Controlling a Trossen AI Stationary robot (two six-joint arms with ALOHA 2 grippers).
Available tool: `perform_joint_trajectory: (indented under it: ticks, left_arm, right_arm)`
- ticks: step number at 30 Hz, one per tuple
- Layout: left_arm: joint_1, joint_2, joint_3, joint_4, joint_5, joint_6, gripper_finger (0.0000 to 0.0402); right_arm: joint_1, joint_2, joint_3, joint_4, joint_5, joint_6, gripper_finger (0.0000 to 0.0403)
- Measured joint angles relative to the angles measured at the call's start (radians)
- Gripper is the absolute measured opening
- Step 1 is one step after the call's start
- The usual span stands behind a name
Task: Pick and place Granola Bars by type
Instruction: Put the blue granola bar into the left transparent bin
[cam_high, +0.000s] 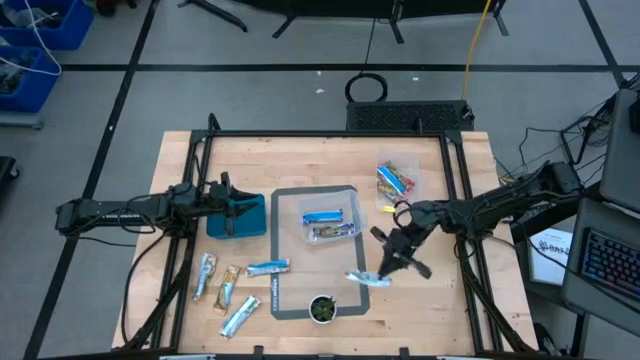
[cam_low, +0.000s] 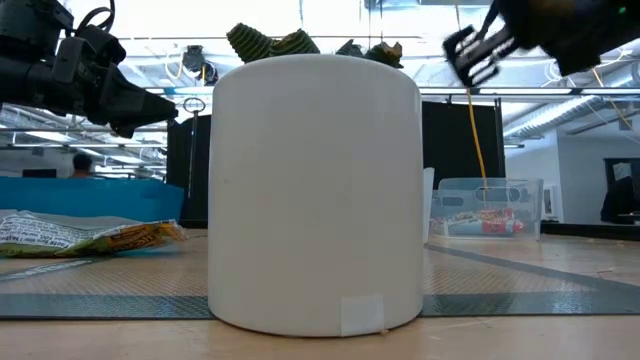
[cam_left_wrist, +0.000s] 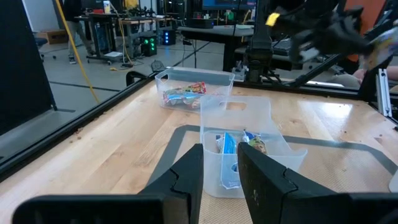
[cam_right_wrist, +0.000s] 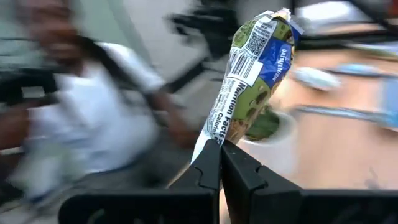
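My right gripper (cam_high: 392, 266) hangs above the table's near right part, shut on a blue, green and white granola bar (cam_high: 368, 280); the right wrist view shows that bar (cam_right_wrist: 249, 74) stretching away from the fingers. My left gripper (cam_high: 238, 210) is open over a blue bin (cam_high: 250, 222) on the left and holds nothing. Several loose bars lie flat on the wood near left, among them a blue one (cam_high: 268, 267) and a tan one (cam_high: 207, 275). A clear tray (cam_high: 345, 195) in the middle holds two bars. A clear tub (cam_high: 397, 180) at far right holds blue and orange-red bars. My right gripper pinches the bar's flat wrapper end (cam_right_wrist: 214, 134) between its two fingertips. The rest of the bar runs on past the fingers, in line with them. The bar is lifted clear of the table, and its free end (cam_right_wrist: 277, 25) touches nothing.
A white cup (cam_high: 322, 308) with a dark green plant stands at the near edge of the grey mat, close to the held bar, and fills the low view (cam_low: 315, 190). A black frame rims the table. Bare wood lies at far left and near right.
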Motion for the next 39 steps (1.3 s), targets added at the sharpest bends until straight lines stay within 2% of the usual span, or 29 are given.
perform_joint_trajectory:
  ticks: [5, 8, 11, 14, 18, 21, 24, 27, 31, 36, 39]
  left_arm:
    - [0.000, 0.000, 0.000, 0.000, 0.000, 0.000, 0.0104]
    - [0.000, 0.000, 0.000, 0.000, 0.000, 0.000, 0.0104]
    - [0.000, 0.000, 0.000, 0.000, 0.000, 0.000, 0.0104]
    - [0.000, 0.000, 0.000, 0.000, 0.000, 0.000, 0.0104]
    - [0.000, 0.000, 0.000, 0.000, 0.000, 0.000, 0.0104]
    - [0.000, 0.000, 0.000, 0.000, 0.000, 0.000, 0.0104]
    - [0.000, 0.000, 0.000, 0.000, 0.000, 0.000, 0.0104]
    - [0.000, 0.000, 0.000, 0.000, 0.000, 0.000, 0.0104]
    - [0.000, 0.000, 0.000, 0.000, 0.000, 0.000, 0.0104]
    - [0.000, 0.000, 0.000, 0.000, 0.000, 0.000, 0.0104]
    - [0.000, 0.000, 0.000, 0.000, 0.000, 0.000, 0.0104]
  right_arm:
    - [-0.012, 0.000, 0.000, -0.143, 0.394, -0.098, 0.0000]
    - [-0.020, 0.000, 0.000, -0.157, 0.576, -0.146, 0.0000]
    - [-0.019, 0.000, 0.000, -0.135, 0.725, -0.208, 0.0000]
    - [-0.019, 0.000, 0.000, -0.094, 0.803, -0.257, 0.0000]
    - [-0.019, 0.000, 0.000, -0.045, 0.798, -0.283, 0.0000]
    - [-0.025, 0.000, 0.018, -0.074, 0.798, -0.283, 0.0000]
    - [-0.047, 0.000, 0.085, -0.207, 0.796, -0.265, 0.0000]
    - [-0.081, 0.010, 0.186, -0.422, 0.789, -0.246, 0.0000]
    - [-0.137, 0.057, 0.290, -0.604, 0.711, -0.230, 0.0000]
    - [-0.196, 0.159, 0.320, -0.622, 0.590, -0.252, 0.0000]
    - [-0.233, 0.229, 0.323, -0.619, 0.560, -0.265, 0.0000]
